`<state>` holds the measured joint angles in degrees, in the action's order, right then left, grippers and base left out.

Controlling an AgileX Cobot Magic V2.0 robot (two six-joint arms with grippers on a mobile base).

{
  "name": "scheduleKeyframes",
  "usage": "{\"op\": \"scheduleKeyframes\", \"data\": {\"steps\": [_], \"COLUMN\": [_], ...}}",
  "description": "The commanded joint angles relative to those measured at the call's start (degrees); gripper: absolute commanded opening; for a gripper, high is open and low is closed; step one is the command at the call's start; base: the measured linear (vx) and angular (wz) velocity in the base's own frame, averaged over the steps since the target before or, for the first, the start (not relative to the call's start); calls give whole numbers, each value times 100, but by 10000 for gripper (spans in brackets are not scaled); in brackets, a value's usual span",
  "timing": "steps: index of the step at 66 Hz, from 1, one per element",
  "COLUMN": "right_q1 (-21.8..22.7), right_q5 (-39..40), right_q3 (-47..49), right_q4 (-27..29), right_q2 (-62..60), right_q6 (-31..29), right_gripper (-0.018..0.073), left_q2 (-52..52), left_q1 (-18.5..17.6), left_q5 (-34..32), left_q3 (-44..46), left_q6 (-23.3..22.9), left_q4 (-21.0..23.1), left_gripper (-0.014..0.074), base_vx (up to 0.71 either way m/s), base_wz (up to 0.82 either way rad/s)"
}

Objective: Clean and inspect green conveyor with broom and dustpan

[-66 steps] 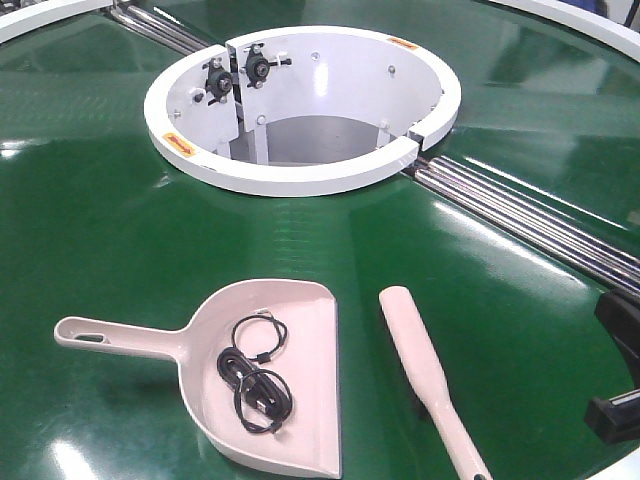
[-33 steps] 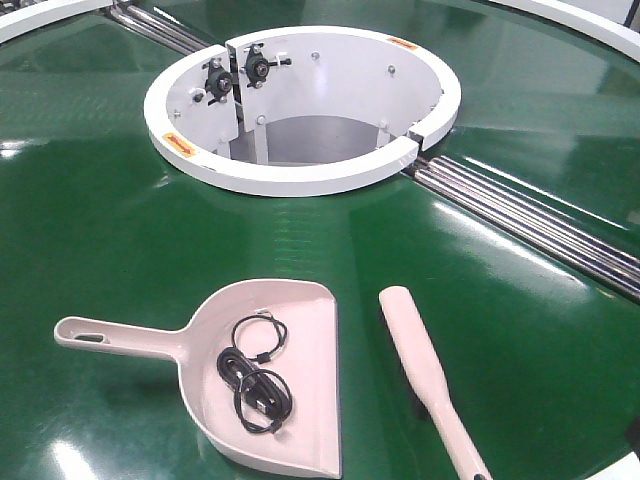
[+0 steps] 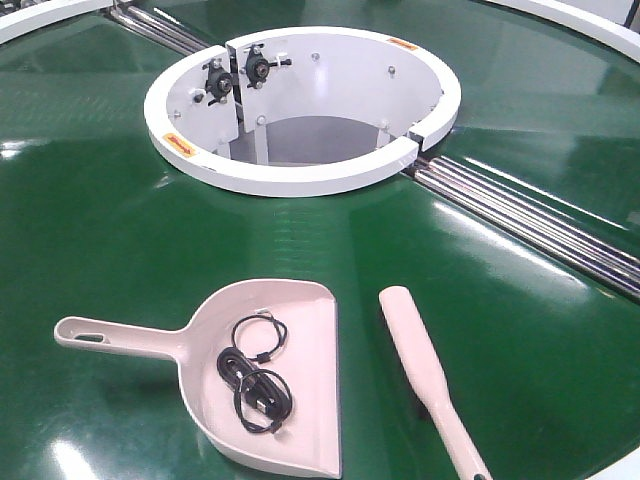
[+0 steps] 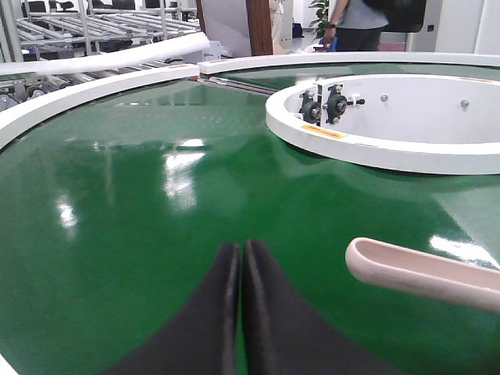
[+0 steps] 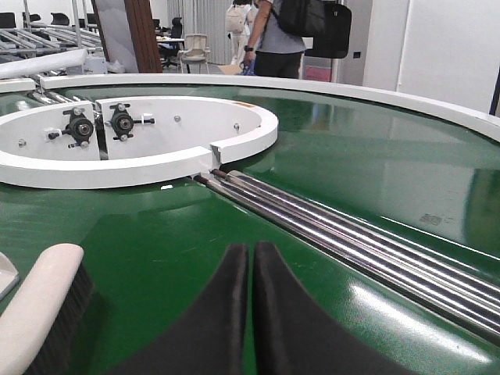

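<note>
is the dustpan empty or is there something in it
Not empty: the dustpan holds a coiled black cable lying in its scoop, seen from the front view.

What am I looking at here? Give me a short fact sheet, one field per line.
Surface: green conveyor, glossy, with white ring hub and metal rollers
Dustpan: lying flat, handle pointing left
In the dustpan: coiled black cable
Broom: lying flat, right of the dustpan, not touching it
Left gripper: shut, empty, low over the belt near the dustpan handle
Right gripper: shut, empty, beside the broom head
</note>
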<state>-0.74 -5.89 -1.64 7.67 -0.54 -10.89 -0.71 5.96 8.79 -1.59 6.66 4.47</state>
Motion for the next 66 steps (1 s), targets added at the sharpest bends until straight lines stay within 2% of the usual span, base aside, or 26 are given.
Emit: {"op": "scheduleKeyframes", "data": {"steps": [1, 20, 26, 36, 44, 66], "right_q1": [29, 29, 29, 29, 29, 29], "right_q5": [413, 401, 401, 401, 414, 404], "right_q3": [-78, -78, -78, -78, -78, -78], "right_q4": [-50, -57, -271, -817, -878, -938], "right_q2": [-52, -52, -52, -52, -52, -52], "right_q6": [6, 12, 40, 642, 1039, 1089], "right_gripper": [-6, -6, -6, -6, -6, -6], "left_q2": [-85, -85, -85, -85, -85, -85], "left_q1": [9, 9, 9, 9, 9, 9], "left_q5": [-454, -454, -454, -454, -454, -454], "left_q3": [-131, -131, -131, -131, -131, -131], "left_q6": [-59, -59, -59, -59, -59, -59], "left_q4": [10, 10, 10, 10, 10, 10], "left_gripper": [-23, -23, -23, -23, -23, -23], "base_vx": [0, 0, 0, 0, 0, 0], "base_wz": [0, 0, 0, 0, 0, 0]}}
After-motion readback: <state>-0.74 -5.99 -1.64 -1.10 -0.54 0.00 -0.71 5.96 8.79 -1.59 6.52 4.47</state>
